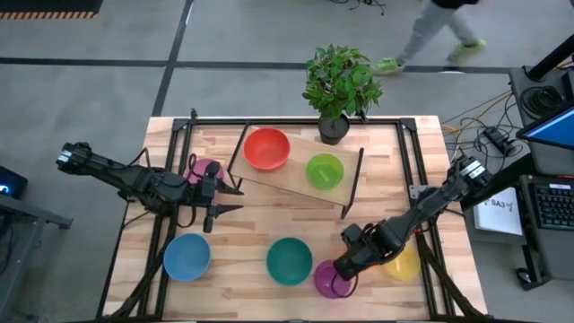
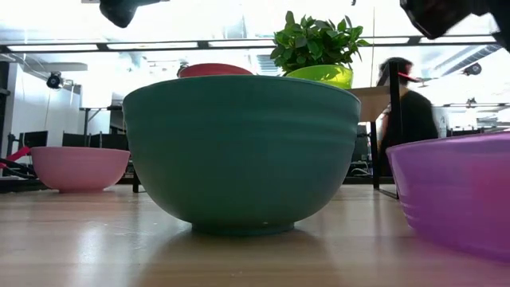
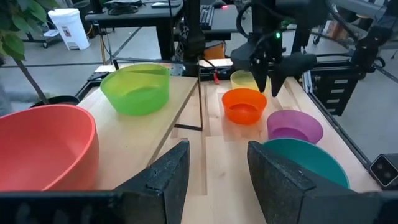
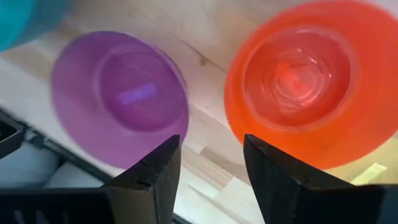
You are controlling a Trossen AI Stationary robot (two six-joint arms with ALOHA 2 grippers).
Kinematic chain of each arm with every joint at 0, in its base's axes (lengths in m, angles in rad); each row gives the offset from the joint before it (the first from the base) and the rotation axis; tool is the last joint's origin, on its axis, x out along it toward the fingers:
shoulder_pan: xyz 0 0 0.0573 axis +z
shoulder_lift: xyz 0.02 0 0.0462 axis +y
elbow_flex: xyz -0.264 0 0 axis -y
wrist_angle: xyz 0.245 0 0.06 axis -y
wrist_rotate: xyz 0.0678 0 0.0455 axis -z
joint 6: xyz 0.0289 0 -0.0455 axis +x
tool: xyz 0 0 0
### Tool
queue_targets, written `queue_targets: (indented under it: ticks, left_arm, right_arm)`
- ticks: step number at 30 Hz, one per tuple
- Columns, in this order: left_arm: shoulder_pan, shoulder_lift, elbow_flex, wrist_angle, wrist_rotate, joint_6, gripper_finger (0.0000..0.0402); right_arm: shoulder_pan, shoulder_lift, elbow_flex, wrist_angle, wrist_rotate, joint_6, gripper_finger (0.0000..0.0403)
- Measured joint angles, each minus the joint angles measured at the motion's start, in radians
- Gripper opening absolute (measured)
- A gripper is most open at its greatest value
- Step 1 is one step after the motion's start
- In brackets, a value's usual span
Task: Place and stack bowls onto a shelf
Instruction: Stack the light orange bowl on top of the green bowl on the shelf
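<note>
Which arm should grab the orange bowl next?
Right, probably. The right gripper hangs open over the gap between the orange bowl and the purple bowl. The left gripper is open across the table by the pink bowl.

- Orange bowl (image 3: 244,104): hidden under the right arm in the high view.
- Yellow bowl (image 1: 405,263): half covered by that arm, lower right.
- Pink bowl (image 1: 203,170): partly behind the left gripper (image 1: 221,199).
- Purple bowl (image 2: 460,195): cut by low view's right edge.
- Person (image 1: 441,29): cropped at top edge; blurred in low view.
- Red-orange bowl (image 3: 45,146): cut at frame's left.
</note>
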Motion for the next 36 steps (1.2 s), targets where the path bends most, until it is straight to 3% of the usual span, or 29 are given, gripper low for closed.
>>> queue_targets:
  ticks: [10,36]
  left_arm:
    - [0.000,0.002,0.000,0.001,0.000,-0.022,0.0146]
    - [0.000,0.004,0.000,0.005,0.000,-0.005,0.0146]
  right_arm:
    - [0.000,0.117,0.000,0.001,-0.002,0.071,0.0153]
    - [-0.049,0.106,-0.021,-0.005,0.083,0.075,0.0153]
